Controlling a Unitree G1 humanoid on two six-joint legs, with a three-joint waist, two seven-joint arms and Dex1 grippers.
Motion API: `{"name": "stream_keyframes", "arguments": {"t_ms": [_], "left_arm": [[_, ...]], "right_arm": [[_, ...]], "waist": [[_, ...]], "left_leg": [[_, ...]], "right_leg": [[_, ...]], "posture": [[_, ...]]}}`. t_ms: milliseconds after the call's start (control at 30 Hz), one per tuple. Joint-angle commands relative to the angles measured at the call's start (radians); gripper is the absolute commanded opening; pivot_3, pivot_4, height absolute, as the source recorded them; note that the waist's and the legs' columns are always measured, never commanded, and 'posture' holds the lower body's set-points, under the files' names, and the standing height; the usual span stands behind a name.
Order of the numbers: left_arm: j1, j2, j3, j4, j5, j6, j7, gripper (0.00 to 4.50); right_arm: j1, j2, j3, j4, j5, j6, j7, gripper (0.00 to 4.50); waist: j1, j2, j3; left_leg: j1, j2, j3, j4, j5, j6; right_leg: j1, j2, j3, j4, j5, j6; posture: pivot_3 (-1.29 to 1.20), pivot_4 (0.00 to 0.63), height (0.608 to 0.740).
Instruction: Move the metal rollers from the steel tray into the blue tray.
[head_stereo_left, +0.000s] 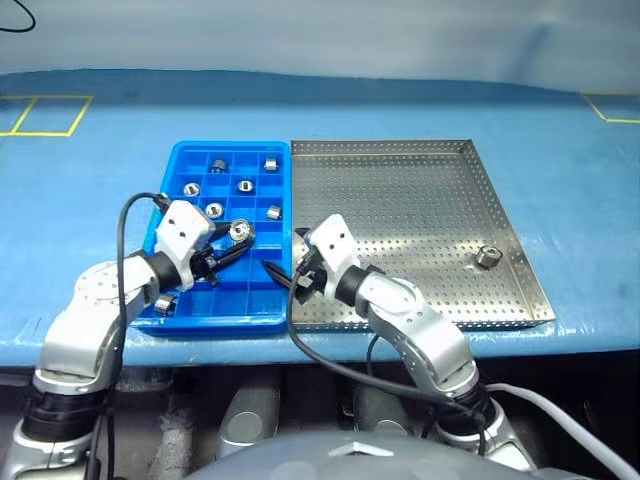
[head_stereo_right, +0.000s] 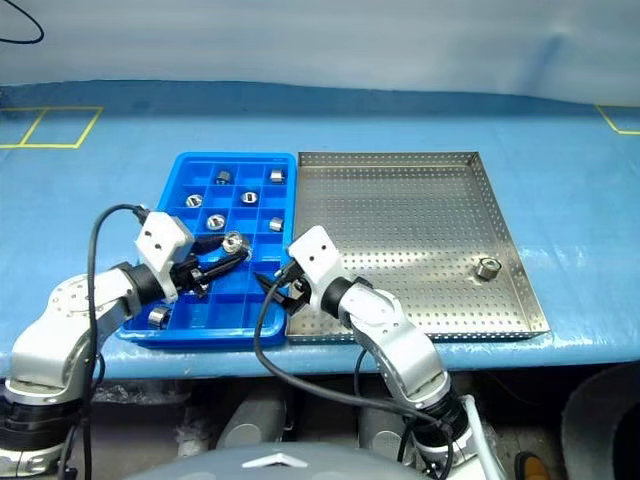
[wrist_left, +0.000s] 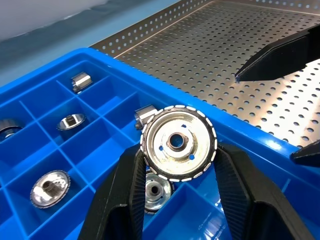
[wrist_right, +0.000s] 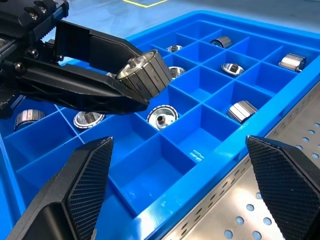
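From the left eye view, a bright blue plastic tray (head_stereo_left: 222, 310) with many small square boxes sits on a bench with a blue cover (head_stereo_left: 560, 200), and a big silver steel tray (head_stereo_left: 400, 190) full of tiny holes lies right beside it, edge touching edge. The left gripper (head_stereo_left: 232, 243) hangs over the blue tray, and its black jaws are clamped on one shiny round metal roller (head_stereo_left: 240, 232). More metal rollers sit in the boxes of the blue tray, like one near the far edge (head_stereo_left: 218, 164) and one near the front corner (head_stereo_left: 166, 305). One last roller (head_stereo_left: 487, 256) lies alone in the steel tray, near its right rim. The right gripper (head_stereo_left: 283, 277) hangs over the near right edge of the blue tray, where the two trays meet, and its jaws are wide apart with nothing in them. In the right eye view the same things show, with the lone roller (head_stereo_right: 487, 267) well apart from both grippers. In the left wrist view, the held roller (wrist_left: 179, 142) shows its round face with a dark hole in the middle, pinched between the two black fingers (wrist_left: 125, 195). In the right wrist view, the right gripper's two bumpy fingers (wrist_right: 85, 180) stand far apart above an empty blue box, and the left gripper (wrist_right: 131, 86) holds its roller (wrist_right: 143, 74) up above the boxes
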Motion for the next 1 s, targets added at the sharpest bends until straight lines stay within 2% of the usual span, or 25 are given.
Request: {"name": "stream_keyframes", "arguments": {"t_ms": [33,200,467,733,1000], "left_arm": [[-0.048,0.030,-0.051,0.028,0.007,-0.026,-0.054,1.75],[-0.079,0.070,-0.098,0.068,0.016,-0.018,-0.103,1.75],[-0.055,0.147,-0.108,0.067,0.000,0.027,-0.171,1.75],[-0.068,0.167,-0.142,0.081,0.004,0.053,-0.189,1.75],[-0.126,0.060,-0.082,0.084,-0.031,0.018,-0.117,4.32]], "right_arm": [[0.026,-0.006,-0.020,-0.070,0.011,0.004,-0.014,4.50],[0.079,-0.021,-0.037,-0.118,0.008,0.021,-0.043,4.50],[0.130,-0.016,-0.052,-0.155,0.001,0.030,-0.098,4.50],[0.145,-0.017,-0.066,-0.167,0.004,0.030,-0.126,4.50],[0.155,-0.019,-0.089,-0.186,-0.001,0.031,-0.151,4.50]], "waist": [[-0.002,0.000,0.000],[-0.014,0.000,0.000],[-0.042,0.000,0.000],[-0.056,0.000,0.000],[-0.053,0.000,0.000]], "left_leg": [[0.000,0.000,0.000,0.000,0.000,0.000],[0.000,0.000,0.001,-0.003,0.000,0.000],[0.000,0.001,0.001,-0.005,0.000,0.000],[0.000,0.001,0.001,-0.005,0.000,0.000],[0.000,0.000,0.002,-0.004,0.000,0.000]], "right_leg": [[0.000,0.000,0.000,0.000,0.000,0.000],[-0.001,0.000,0.000,-0.001,0.000,-0.001],[-0.002,-0.001,0.000,-0.001,-0.001,-0.001],[-0.002,-0.001,0.000,-0.001,-0.001,-0.001],[-0.002,-0.001,0.000,-0.002,-0.001,-0.001]], "posture": [[0.13,0.150,0.740],[0.07,0.150,0.740],[0.03,0.150,0.740],[0.00,0.150,0.740],[-0.02,0.150,0.740]]}}
